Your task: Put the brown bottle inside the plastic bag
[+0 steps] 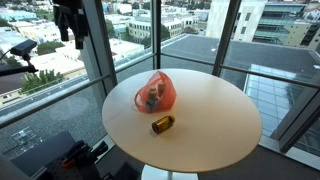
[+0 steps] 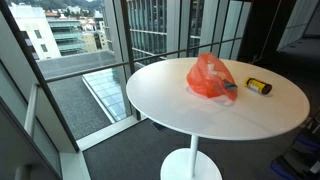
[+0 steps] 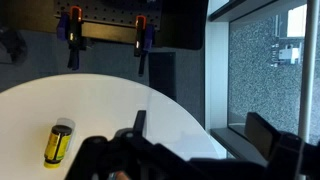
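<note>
Brown bottle [image 1: 162, 124] lies on its side on round white surface [image 1: 215, 120], just beside orange bag [image 1: 155, 93]. Pincer [image 3: 135, 150] dark, well above; grip open and empty.

Smooth, pale finish across the table [image 1: 215, 125], satin rather than mirror-bright, with a soft sheen from the daylight. On to the plastic bag [image 1: 155, 92]: thin orange film, crinkled, translucent enough to show shapes inside, glossy along the folds. Then the brown bottle [image 1: 162, 124]: amber, hard and shiny (glass or plastic, impossible to tell), wrapped in a yellow label [image 3: 55, 148], flatter in finish. Clear, reflective glass in the window panes [image 1: 190, 30], set in dark matt frames. Down at the floor [image 2: 110, 150], grey, dull, carpet-like.
</note>
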Controlling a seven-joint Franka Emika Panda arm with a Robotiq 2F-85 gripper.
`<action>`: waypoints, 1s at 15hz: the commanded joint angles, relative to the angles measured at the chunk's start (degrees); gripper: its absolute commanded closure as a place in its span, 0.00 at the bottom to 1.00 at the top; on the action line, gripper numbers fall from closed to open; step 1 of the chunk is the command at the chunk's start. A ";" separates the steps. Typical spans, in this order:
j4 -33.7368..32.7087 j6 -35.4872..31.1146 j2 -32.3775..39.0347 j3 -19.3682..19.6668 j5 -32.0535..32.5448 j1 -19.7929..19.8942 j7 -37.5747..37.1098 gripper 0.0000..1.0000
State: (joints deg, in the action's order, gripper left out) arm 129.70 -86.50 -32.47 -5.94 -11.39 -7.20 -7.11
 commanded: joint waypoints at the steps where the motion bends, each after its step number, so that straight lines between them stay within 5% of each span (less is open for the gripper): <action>1: -0.15 0.21 0.01 -0.57 -0.24 0.78 0.31 0.00; 7: -1.89 -1.72 1.41 -0.64 2.67 2.53 -1.11 0.00; 15: -2.51 -15.04 7.23 0.23 13.10 8.95 -7.04 0.00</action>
State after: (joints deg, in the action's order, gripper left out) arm 128.34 -97.60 -28.02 -5.99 -1.66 -0.25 -11.12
